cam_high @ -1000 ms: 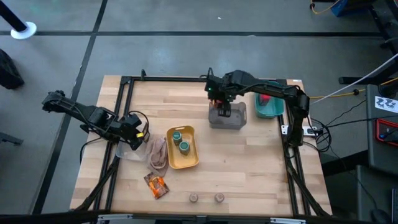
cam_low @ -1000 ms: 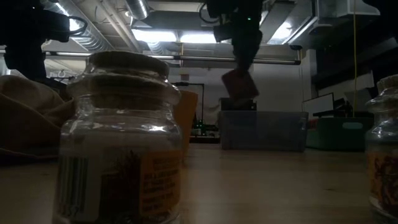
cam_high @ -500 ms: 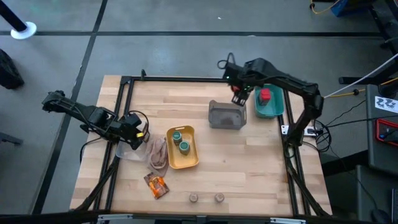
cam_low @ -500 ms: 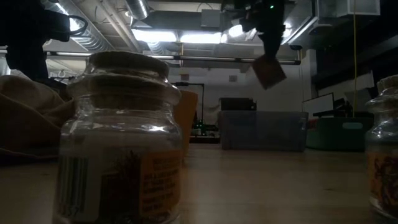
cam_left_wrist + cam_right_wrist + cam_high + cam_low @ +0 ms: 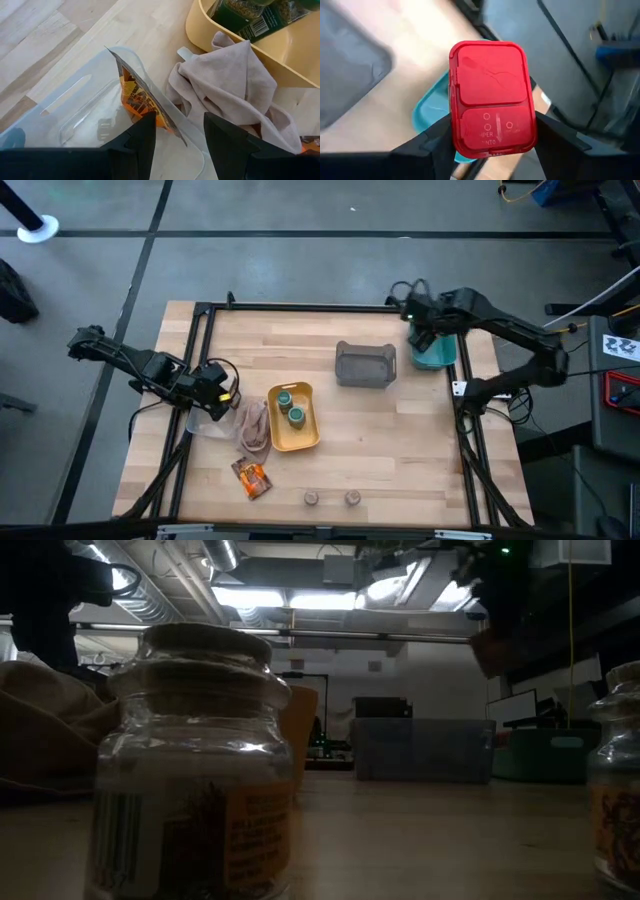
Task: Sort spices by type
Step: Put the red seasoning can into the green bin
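High view: right gripper (image 5: 425, 340) over the teal tray (image 5: 438, 357) at the table's far right, clamped on a red block (image 5: 492, 99); in the right wrist view, block upright between the two dark fingers (image 5: 436, 145), teal tray below and behind it, grey tray (image 5: 365, 365) off to one side, apart. Left gripper (image 5: 222, 394) at the table's left edge, over a clear tray (image 5: 75, 107), fingers part open and empty, an orange-brown sachet (image 5: 136, 95) standing on edge just ahead of the fingertips. Beige cloth (image 5: 252, 427) just beyond that gripper, touching the yellow tray (image 5: 306, 432). Two green-lidded jars (image 5: 290, 406) inside the yellow tray. Another sachet (image 5: 251, 476) flat on the wood nearer the front edge, well apart from both grippers. Two small round jars (image 5: 331, 498) side by side near the front edge.
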